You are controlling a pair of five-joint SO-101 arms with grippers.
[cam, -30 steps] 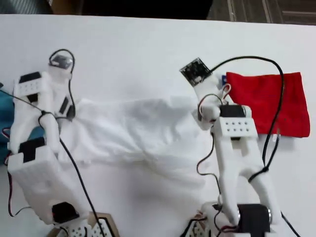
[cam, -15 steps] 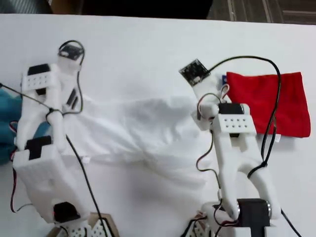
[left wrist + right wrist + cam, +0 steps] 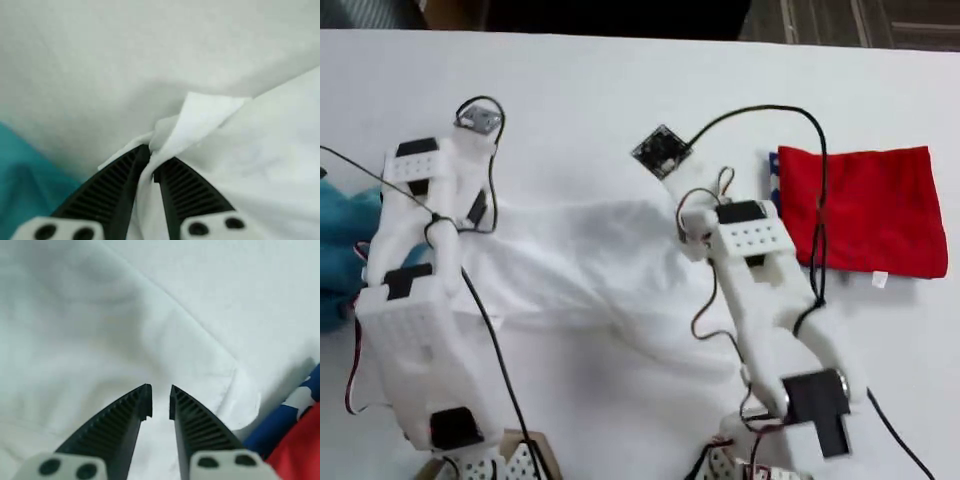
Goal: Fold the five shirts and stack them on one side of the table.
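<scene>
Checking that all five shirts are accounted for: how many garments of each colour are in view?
white shirt: 1
red shirt: 1
teal cloth: 1
blue cloth, an edge beside the red shirt: 1
Total: 4

Spread shirt lies mid-tabletop, between both arms. Left tool pinches its far-left edge. Right tool sits over its far-right part, jaws slightly apart. Folded shirt lies to the right, atop lower shirt. Bunched shirt is at the left edge.
</scene>
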